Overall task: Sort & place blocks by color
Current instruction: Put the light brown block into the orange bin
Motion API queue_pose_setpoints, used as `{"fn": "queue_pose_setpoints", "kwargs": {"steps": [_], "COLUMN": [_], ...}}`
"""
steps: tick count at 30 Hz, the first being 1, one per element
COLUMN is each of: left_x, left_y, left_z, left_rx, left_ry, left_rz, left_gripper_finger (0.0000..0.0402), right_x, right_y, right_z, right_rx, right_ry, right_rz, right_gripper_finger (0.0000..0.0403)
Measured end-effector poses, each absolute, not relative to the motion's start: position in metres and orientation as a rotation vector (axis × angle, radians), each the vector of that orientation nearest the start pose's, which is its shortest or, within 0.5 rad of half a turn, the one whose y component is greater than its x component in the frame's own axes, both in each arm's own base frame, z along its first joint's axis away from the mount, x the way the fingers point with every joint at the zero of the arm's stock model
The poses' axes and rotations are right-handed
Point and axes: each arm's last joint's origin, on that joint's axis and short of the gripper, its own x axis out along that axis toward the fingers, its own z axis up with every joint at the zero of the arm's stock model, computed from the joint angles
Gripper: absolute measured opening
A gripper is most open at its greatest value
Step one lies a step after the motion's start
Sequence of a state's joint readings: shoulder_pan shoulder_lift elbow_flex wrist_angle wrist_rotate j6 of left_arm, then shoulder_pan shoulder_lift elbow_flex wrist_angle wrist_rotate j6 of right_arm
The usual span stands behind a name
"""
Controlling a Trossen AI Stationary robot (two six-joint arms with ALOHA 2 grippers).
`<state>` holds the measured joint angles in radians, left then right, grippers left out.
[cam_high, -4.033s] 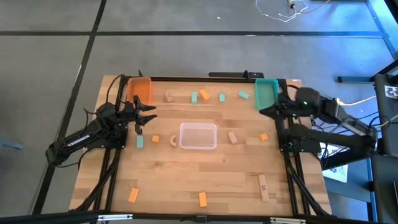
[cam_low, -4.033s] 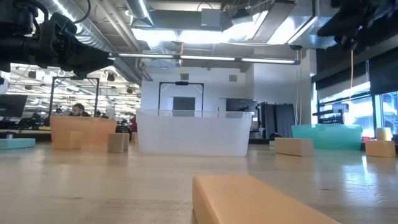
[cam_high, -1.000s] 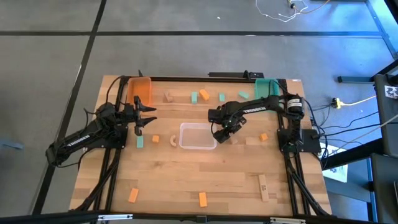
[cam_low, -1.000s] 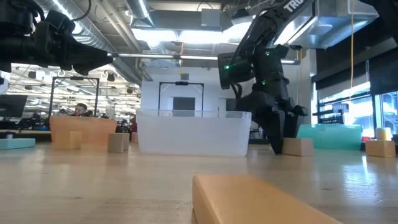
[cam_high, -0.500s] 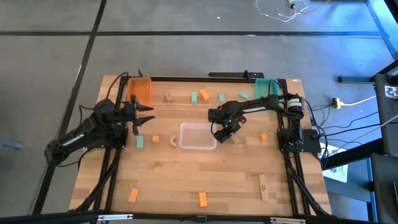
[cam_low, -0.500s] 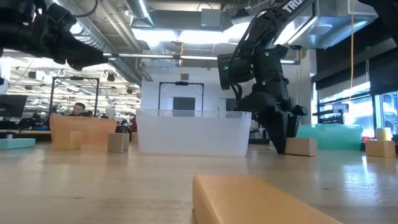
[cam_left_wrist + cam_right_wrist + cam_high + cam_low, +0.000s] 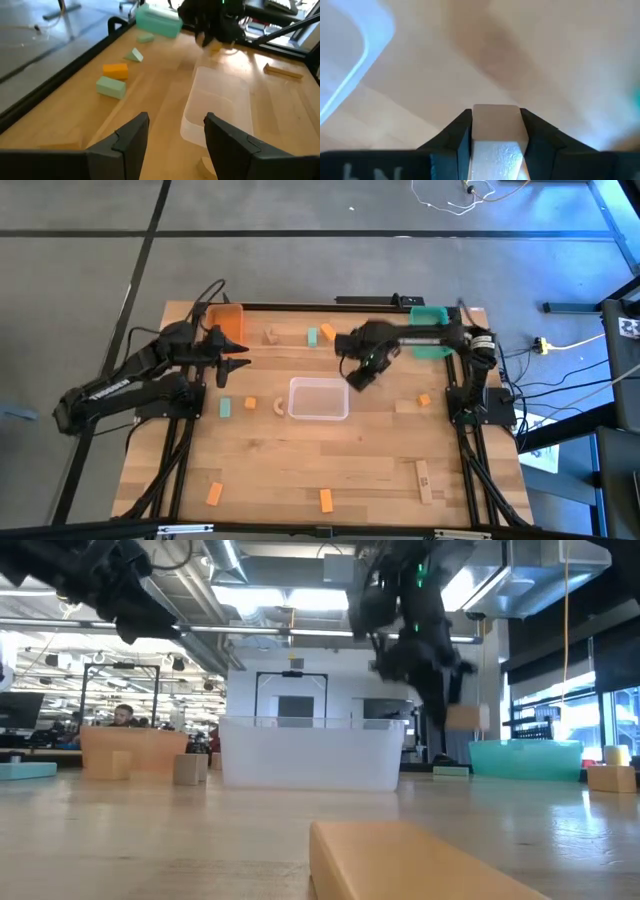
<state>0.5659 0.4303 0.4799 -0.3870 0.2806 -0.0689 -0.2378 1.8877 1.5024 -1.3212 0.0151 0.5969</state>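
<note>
The right gripper (image 7: 495,131) has its fingers clamped on a tan block (image 7: 466,718), lifted off the table, with the clear tray (image 7: 318,399) just below and beside it; from above the arm hides the block. The left gripper (image 7: 174,137) hangs with fingers apart near the orange tray (image 7: 228,323), holding nothing
</note>
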Motion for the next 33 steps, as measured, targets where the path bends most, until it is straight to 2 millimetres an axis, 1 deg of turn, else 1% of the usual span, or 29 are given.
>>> {"fn": "queue_pose_setpoints", "kwargs": {"steps": [3,7,10,13,18,21,24,27,30,33], "left_x": [0.106,0.116,0.124,0.131,0.141,0.147,0.151,0.155,0.157,0.158], "left_y": [0.058,0.064,0.065,0.065,0.063,0.063,0.065,0.066,0.067,0.068], "left_z": [0.266,0.278,0.285,0.288,0.288,0.287,0.286,0.284,0.284,0.286], "left_rx": [-0.224,-0.237,-0.237,-0.235,-0.179,-0.176,-0.181,-0.179,-0.19,-0.182], "left_ry": [0.339,0.369,0.381,0.396,0.435,0.456,0.471,0.485,0.472,0.444], "left_rz": [0.294,0.29,0.272,0.246,0.19,0.193,0.224,0.254,0.291,0.3], "left_gripper_finger": [0.0183,0.0183,0.0183,0.0183,0.0183,0.0183,0.0183,0.0183,0.0183,0.0183], "right_x": [0.32,0.297,0.281,0.266,0.249,0.233,0.214,0.198,0.183,0.171], "right_y": [-0.092,-0.108,-0.124,-0.138,-0.171,-0.19,-0.205,-0.218,-0.226,-0.233], "right_z": [0.251,0.288,0.304,0.311,0.31,0.3,0.284,0.262,0.241,0.225], "right_rx": [0.595,0.605,0.655,0.706,0.701,0.711,0.74,0.763,0.773,0.787], "right_ry": [1.585,1.549,1.436,1.405,1.41,1.455,1.534,1.572,1.614,1.625], "right_rz": [-0.785,-0.967,-1.048,-1.121,-1.199,-1.249,-1.261,-1.264,-1.239,-1.23], "right_gripper_finger": [0.013,0.013,0.013,0.013,0.013,0.013,0.013,0.013,0.013,0.013]}}
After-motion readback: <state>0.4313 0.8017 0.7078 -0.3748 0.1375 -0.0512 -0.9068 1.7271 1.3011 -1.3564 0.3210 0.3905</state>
